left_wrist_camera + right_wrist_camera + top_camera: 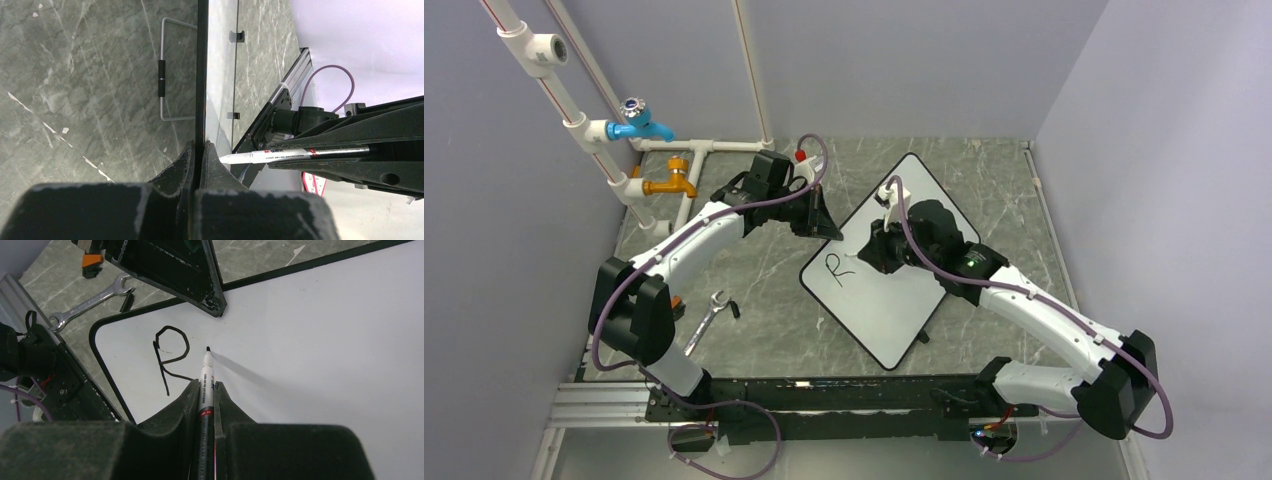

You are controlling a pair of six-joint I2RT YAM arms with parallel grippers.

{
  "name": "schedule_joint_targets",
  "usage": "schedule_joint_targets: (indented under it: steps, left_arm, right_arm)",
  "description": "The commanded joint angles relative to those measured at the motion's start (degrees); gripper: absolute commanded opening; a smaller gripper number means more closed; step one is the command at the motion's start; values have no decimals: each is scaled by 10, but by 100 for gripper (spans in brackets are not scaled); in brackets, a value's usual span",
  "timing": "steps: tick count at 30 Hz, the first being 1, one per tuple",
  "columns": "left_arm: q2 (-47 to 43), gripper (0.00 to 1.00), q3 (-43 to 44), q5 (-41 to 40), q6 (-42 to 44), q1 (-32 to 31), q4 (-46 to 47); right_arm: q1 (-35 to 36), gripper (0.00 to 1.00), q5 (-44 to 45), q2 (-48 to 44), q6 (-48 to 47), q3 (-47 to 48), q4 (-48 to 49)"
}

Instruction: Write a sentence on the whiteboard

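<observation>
White, black-rimmed whiteboard (pixel 894 300) has its edge clamped between the left gripper's (pixel 832 234) jaws. The right gripper (pixel 205 386) grasps a marker (pixel 206 367), its tip ahead of the jaws, just beside a lone "R" (pixel 167 357).

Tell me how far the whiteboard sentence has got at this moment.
Done: one black letter, R, on the whiteboard. In hand: the left hand clamps the board's edge; the right hand holds the marker, tip beside the R. Left: all further letters.
</observation>
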Motion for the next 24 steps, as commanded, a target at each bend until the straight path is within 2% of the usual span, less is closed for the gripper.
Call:
schedule_joint_targets:
  steps: [1,11,24]
  left_arm:
    - [-15,0,21,1,-6,-12,24]
    - [-16,0,23,-4,-6,-13,21]
    - [-16,0,24,-10,-6,-14,18]
  right_arm:
    - [-3,0,8,-12,2,-22,-10]
    - [-3,0,11,-49,9,-53,-34]
    - [-3,0,6,-46,-3,32,-60]
